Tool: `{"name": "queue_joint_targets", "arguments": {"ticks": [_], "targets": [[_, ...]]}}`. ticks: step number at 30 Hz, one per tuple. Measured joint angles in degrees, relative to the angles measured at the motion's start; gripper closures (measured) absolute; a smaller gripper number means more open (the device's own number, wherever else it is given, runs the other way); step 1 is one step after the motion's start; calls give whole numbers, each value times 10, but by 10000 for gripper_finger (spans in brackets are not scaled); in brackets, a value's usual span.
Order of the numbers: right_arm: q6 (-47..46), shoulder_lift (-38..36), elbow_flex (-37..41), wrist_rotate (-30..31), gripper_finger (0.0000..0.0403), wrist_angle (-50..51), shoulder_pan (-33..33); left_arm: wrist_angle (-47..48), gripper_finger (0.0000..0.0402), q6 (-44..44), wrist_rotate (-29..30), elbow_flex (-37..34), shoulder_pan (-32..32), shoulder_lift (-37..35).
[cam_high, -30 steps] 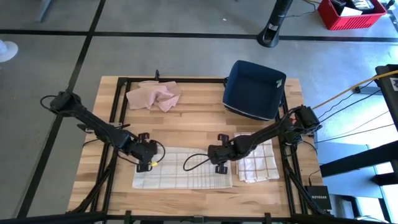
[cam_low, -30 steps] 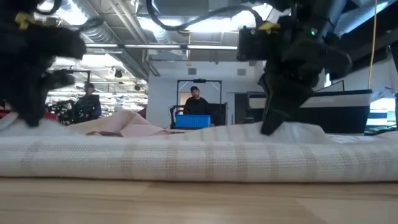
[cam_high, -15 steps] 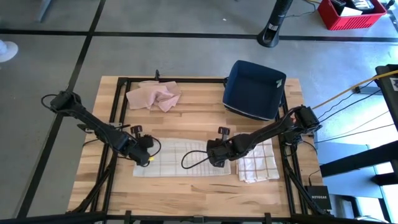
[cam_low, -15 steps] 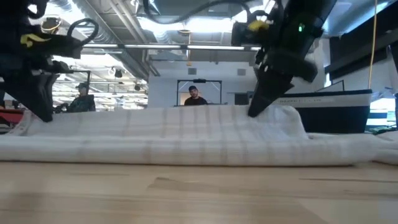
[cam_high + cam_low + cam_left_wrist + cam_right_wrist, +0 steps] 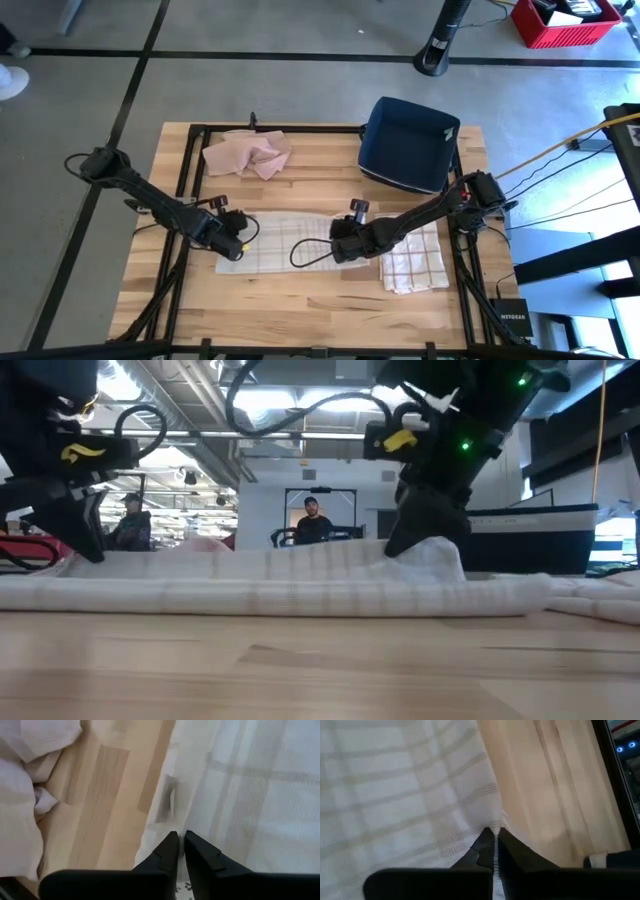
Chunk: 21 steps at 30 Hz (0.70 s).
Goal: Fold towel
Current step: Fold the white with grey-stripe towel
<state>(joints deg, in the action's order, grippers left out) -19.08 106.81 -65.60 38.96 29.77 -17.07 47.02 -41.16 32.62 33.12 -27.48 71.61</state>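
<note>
A white checked towel (image 5: 285, 245) lies across the middle of the table, its upper layer raised between my two grippers above a lower layer (image 5: 300, 598) on the wood. My left gripper (image 5: 235, 245) is shut on the towel's left end. My right gripper (image 5: 345, 245) is shut on its right end. In the low view the left gripper (image 5: 80, 545) and right gripper (image 5: 400, 545) stand at the two ends of the raised layer. My left gripper pinches the towel's left edge (image 5: 172, 827) between its two fingers, slanting down from above. The cloth at the fingertips is raised a little off the table; the rest lies on the layer below. My right gripper pinches the towel's right edge (image 5: 492, 822) between its two fingers, from above. The cloth puckers at the fingertips (image 5: 485, 840) and forms a small hump (image 5: 430, 560) there; the rest rests on the lower layer.
A folded checked towel (image 5: 415, 258) lies right of the one in hand. A crumpled pink cloth (image 5: 248, 153) sits at the far left, a dark blue bin (image 5: 408, 143) at the far right. Bare wood (image 5: 300, 300) runs along the near edge. People show in the room behind.
Both grippers have moved toward the table's far edge, staying shut on the towel's two ends. The held layer rose, was carried over the part beneath and has come lower again. The towel's near fold line has drawn back from the near edge.
</note>
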Motion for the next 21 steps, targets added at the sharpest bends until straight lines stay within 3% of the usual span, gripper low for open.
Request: {"name": "queue_joint_targets", "arguments": {"ticks": [3, 7, 14, 18, 21], "targets": [[-15, 5, 0, 1, 363, -1, 14, -1, 352, 3, 3, 0, 10, 0], [-30, 9, -1, 1, 298, 9, 28, 11, 303, 11, 4, 0, 22, 0], [-34, 8, -70, -3, 211, 131, 32, 49, 253, -1, -20, 42, 24, 0], [-10, 6, -107, -93, 196, 161, 20, -49, 253, 44, -36, 48, -7, 0], [42, 6, -97, -198, 194, 105, 7, -130, 259, 80, -77, 35, -24, 0]]}}
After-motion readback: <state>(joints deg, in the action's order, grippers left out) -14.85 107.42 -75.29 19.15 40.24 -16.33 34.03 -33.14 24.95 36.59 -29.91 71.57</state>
